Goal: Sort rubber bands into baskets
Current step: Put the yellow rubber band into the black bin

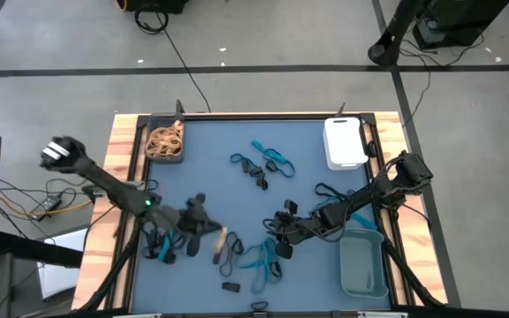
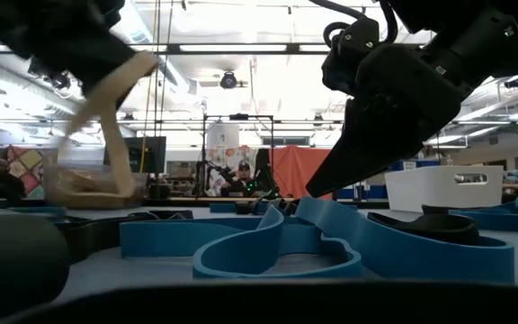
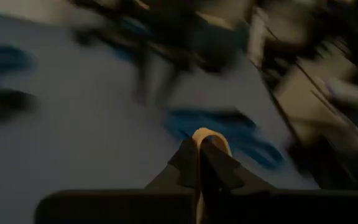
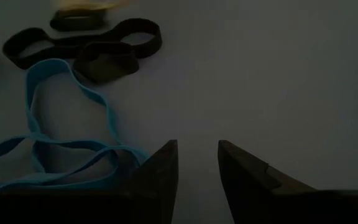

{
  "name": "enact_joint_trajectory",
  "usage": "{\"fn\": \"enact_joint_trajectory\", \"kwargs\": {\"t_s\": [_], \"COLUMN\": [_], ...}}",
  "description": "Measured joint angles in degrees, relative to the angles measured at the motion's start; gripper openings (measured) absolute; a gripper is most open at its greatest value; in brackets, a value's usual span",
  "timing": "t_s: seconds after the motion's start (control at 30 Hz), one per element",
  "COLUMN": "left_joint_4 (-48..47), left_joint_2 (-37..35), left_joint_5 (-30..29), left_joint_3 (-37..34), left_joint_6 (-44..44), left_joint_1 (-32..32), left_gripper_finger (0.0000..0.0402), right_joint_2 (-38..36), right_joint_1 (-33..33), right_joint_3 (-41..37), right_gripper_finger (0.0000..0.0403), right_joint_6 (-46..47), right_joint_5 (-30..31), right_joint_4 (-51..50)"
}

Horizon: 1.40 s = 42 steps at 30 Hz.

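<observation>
Tan rubber is seen pinched in the left gripper (image 1: 222, 235) in the high view, as a short pale band (image 1: 223, 237) at its tip. From this gripper the dark basket (image 1: 164, 142), already holding tan bands, lies up the table and slightly back toward the left arm's own side, well apart. The right gripper (image 1: 283, 224) hangs close across from the left one, over loose blue bands (image 1: 263, 258) and black bands (image 1: 283, 250); the grey-teal basket (image 1: 363, 263) is just behind it on its own side, the white basket (image 1: 344, 141) farther up.

From the low view, the tan band (image 2: 106, 85) is shown hanging from the left gripper, clear of the table, its long axis sloping downward. The right gripper (image 2: 353, 166) points down near a blue band (image 2: 272, 252), not touching it.

Through the left wrist view, which is much blurred, the left fingers are seen pressed together on what is probably the tan loop (image 3: 209, 138).

By the right wrist view, the right fingers (image 4: 160, 171) are spread with nothing between them; a blue band (image 4: 67, 146) lies just beside one finger, black bands (image 4: 82, 46) farther ahead.

The left arm is judged the nearer one to the dark basket, so the carry should be its own.
</observation>
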Motion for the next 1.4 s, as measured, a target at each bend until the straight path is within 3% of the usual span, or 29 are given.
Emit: {"fn": "enact_joint_trajectory", "kwargs": {"t_s": [0.17,0.37,0.6,0.97,1.4], "left_joint_4": [-7.3,-14.6,-23.0,-34.4,-42.1], "left_joint_2": [-10.9,-22.6,-30.7,-32.0,-28.8], "left_joint_5": [-10.1,-17.6,-25.7,-31.2,-34.0], "left_joint_3": [0.0,0.0,0.0,0.0,-0.6], "left_joint_6": [-0.1,-0.3,-0.3,-1.5,1.1], "left_joint_1": [4.4,12.7,25.1,43.1,56.5], "left_gripper_finger": [0.0008,0.0008,0.0008,0.0009,0.0009], "right_joint_2": [0.0,0.0,0.0,0.0,0.0], "right_joint_1": [0.0,0.0,0.0,0.0,0.0], "right_joint_3": [0.0,0.0,0.0,0.0,0.0], "right_gripper_finger": [0.0126,0.0126,0.0126,0.0126,0.0126], "right_joint_6": [0.0,0.0,-0.1,-0.2,-0.2], "right_joint_5": [-0.2,-0.2,-0.2,-0.2,-0.2], "right_joint_4": [0.1,0.2,0.3,0.3,0.1]}}
